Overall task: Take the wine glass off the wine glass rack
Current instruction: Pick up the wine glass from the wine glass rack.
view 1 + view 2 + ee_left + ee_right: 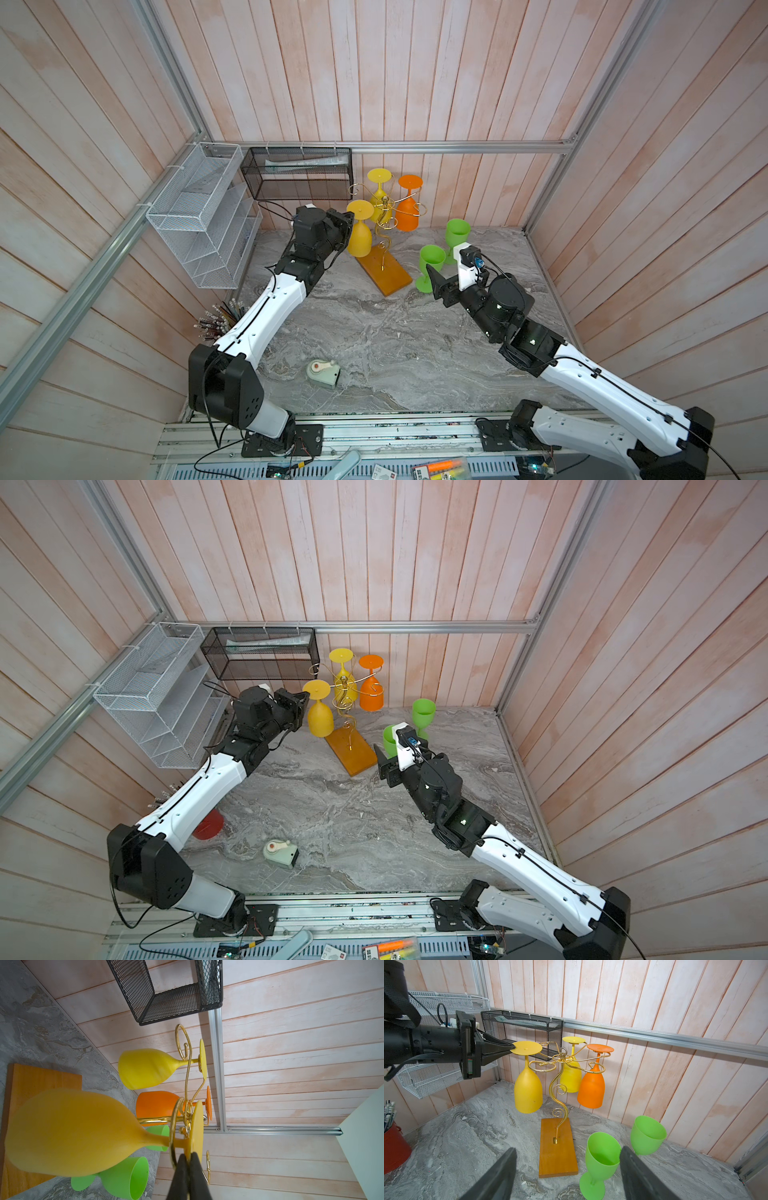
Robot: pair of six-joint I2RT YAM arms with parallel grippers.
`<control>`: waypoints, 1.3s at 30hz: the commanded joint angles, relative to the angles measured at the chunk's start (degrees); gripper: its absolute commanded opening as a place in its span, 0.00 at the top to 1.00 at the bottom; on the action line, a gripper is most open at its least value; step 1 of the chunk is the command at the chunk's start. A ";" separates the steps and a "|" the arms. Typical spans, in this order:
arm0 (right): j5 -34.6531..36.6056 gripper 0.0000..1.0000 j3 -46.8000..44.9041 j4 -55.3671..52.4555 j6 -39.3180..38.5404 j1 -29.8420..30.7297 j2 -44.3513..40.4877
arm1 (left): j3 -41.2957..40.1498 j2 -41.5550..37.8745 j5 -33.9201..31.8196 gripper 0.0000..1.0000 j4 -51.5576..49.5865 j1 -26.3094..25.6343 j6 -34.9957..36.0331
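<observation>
We see the wine glass rack (560, 1159), a thin gold wire stand with curled scroll arms on a wavy stem, fixed to a flat, glossy orange-brown rectangular base, on the grey veined marble table (467, 1136). Three smooth, matte, tulip-shaped glasses hang bowl-down from its arms: the amber-yellow wine glass (527, 1093) on the arm nearest the left arm, a lemon-yellow glass (571, 1078) behind the stem, and an orange glass (591, 1091) on the opposite arm. A lime-green goblet (602, 1155) stands upright just beside the rack's base, with a second lime-green goblet (648, 1134) near it. The left arm rises towards the rack's top with its wrist held level; the left gripper (509, 1049) has its tapered black fingers (197, 1178) clenched flat on the rim of the amber-yellow wine glass's disc foot, while the stem sits inside the rack's scroll loop. The right gripper (568, 1150) hovers high in front of the rack's base, pointing towards it, its two flat black fingers spread wide and grasping nothing.
</observation>
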 commanded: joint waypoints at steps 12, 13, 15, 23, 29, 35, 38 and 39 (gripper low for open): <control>-0.42 0.23 0.89 0.18 1.38 0.38 -1.43 | 0.71 -3.24 0.02 1.00 0.51 0.31 1.40; -0.32 0.23 0.93 0.10 1.44 0.36 -1.41 | 0.56 -3.29 0.15 1.00 0.58 0.29 1.26; -0.38 0.23 0.88 0.09 1.54 0.36 -1.57 | 0.32 -3.54 0.37 1.00 0.63 0.32 1.16; -0.56 0.23 0.67 -0.06 2.15 0.34 -1.74 | -2.92 -6.59 0.79 1.00 0.89 0.72 0.55; -1.06 0.23 0.53 0.17 2.55 0.38 -1.64 | -5.22 -8.96 0.28 1.00 0.63 2.07 0.68; -1.20 0.23 0.84 0.09 2.59 0.42 -1.36 | -4.35 -8.20 0.55 1.00 0.58 3.15 1.07; -1.10 0.23 0.88 0.01 2.51 0.40 -1.55 | -3.20 -7.19 0.74 1.00 0.59 3.57 1.41; -1.08 0.24 0.87 -0.10 2.51 0.35 -1.53 | -2.75 -6.75 0.81 1.00 0.49 3.59 1.59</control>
